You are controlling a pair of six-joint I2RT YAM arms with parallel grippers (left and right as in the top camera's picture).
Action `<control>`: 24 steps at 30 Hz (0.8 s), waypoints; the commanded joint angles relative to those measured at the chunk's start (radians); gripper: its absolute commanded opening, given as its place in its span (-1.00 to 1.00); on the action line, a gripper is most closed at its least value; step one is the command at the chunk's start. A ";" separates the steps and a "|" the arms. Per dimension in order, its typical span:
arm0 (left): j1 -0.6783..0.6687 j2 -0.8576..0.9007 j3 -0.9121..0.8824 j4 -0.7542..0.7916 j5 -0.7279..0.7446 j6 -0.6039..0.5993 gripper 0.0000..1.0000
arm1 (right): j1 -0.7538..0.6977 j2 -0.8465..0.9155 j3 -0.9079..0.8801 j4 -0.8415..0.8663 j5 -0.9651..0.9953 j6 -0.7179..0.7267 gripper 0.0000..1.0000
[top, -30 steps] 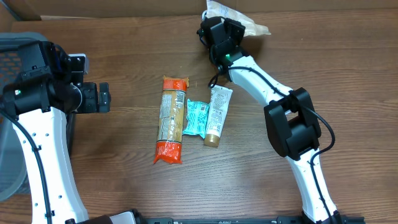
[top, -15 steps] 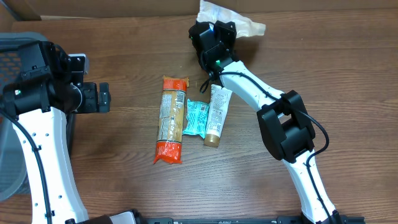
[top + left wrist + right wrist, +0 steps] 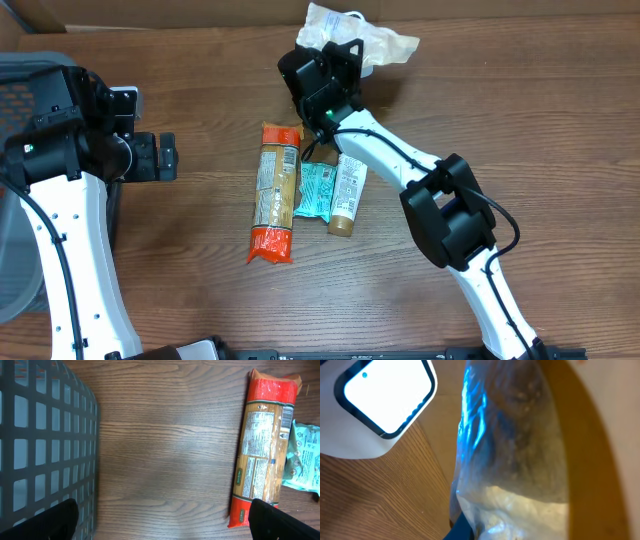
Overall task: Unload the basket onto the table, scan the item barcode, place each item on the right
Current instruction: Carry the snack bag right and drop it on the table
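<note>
My right gripper (image 3: 338, 48) is shut on a crinkled clear plastic bag (image 3: 352, 30) and holds it above the far middle of the table. In the right wrist view the bag (image 3: 520, 450) fills most of the picture and hides the fingers; blue light glints on its film. A white scanner with a bright window (image 3: 385, 397) is at the upper left of that view, close to the bag. My left gripper (image 3: 166, 157) stands open over bare wood at the left, its fingertips (image 3: 280, 524) at the lower corners of the left wrist view with nothing between them.
An orange pasta packet (image 3: 276, 192), a teal sachet (image 3: 318, 190) and a white tube (image 3: 347, 192) lie side by side mid-table. The pasta packet (image 3: 262, 445) lies just by the left gripper's right finger. A grey mesh basket (image 3: 40, 435) stands at the far left.
The right arm has swung left along the far edge, carrying the plastic bag with it. The left arm and the items on the table have not moved.
</note>
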 commanded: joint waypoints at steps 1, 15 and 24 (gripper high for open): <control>-0.002 -0.015 0.003 0.001 0.015 0.026 0.99 | -0.017 -0.210 0.015 -0.045 0.026 0.076 -0.93; -0.002 -0.015 0.003 0.001 0.015 0.026 0.99 | -0.197 -0.784 0.015 -0.885 -0.839 1.040 -0.93; -0.002 -0.015 0.003 0.001 0.015 0.026 0.99 | -0.733 -0.850 -0.013 -1.101 -1.721 1.111 -0.92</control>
